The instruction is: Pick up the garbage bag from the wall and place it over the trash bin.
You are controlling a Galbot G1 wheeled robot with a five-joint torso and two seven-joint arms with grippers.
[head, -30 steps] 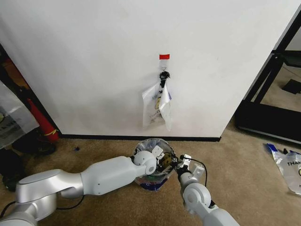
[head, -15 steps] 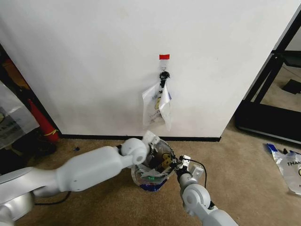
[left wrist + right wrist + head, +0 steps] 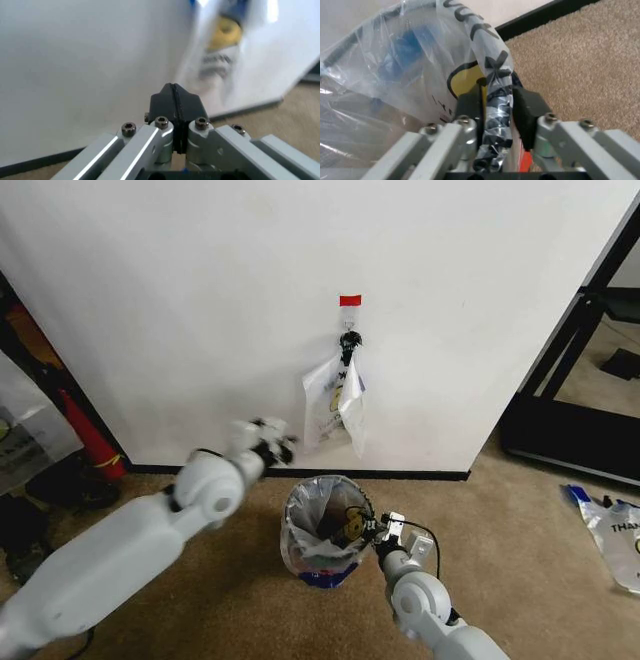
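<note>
The garbage bag (image 3: 322, 523), draped over the trash bin (image 3: 318, 570), looks flimsy and slippery; the right gripper (image 3: 495, 108) is opening to release its right rim. The left gripper (image 3: 174, 103) hovers clenched, empty, near the wall (image 3: 200, 300).

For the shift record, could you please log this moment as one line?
garbage bag: draped over trash bin | right end effector: opening, releasing bag edge at rim | left end effector: shut, empty, near wall

The left gripper (image 3: 272, 442) has lifted out of the trash bin (image 3: 322, 532) and now sits up by the wall (image 3: 180, 300) (fingers pressed together), leaving the garbage bag (image 3: 312, 510) draped open
</note>
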